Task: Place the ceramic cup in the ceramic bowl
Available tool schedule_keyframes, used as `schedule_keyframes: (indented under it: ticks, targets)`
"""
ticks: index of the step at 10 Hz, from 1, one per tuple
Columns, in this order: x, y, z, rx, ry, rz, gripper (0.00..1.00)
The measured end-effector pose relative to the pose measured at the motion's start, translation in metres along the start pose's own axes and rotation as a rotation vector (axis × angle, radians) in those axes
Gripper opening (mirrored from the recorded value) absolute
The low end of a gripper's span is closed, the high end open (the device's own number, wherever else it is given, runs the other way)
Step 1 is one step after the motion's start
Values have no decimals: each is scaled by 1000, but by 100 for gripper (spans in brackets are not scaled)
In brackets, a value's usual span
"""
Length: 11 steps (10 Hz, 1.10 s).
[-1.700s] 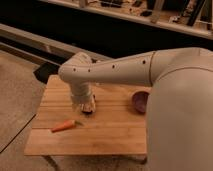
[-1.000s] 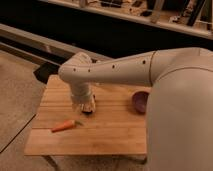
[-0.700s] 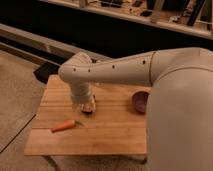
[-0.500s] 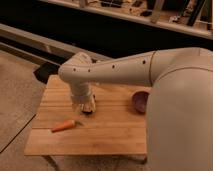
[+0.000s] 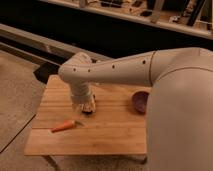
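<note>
My gripper [image 5: 86, 107] points down onto the wooden table [image 5: 115, 131], left of the middle, at the end of my pale arm [image 5: 115, 70]. The ceramic cup does not show apart from the gripper; the wrist and gripper cover that spot. The ceramic bowl [image 5: 140, 101], dark purple and glossy, stands on the table to the right of the gripper, well apart from it, partly cut off by my arm's bulk.
An orange carrot [image 5: 64, 126] lies on the table to the front left of the gripper. My large arm body [image 5: 180, 115] hides the table's right side. A dark wall and a ledge [image 5: 45, 45] run behind the table.
</note>
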Motion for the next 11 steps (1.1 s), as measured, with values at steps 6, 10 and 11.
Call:
schedule_keyframes:
  ticks: [6,10,11]
  targets:
    - [0,0,0,0,0,0,65]
    - [-24,-3,1,-20,-16,-16,65]
    - [-42,-10,0,-31,-31,-15,65]
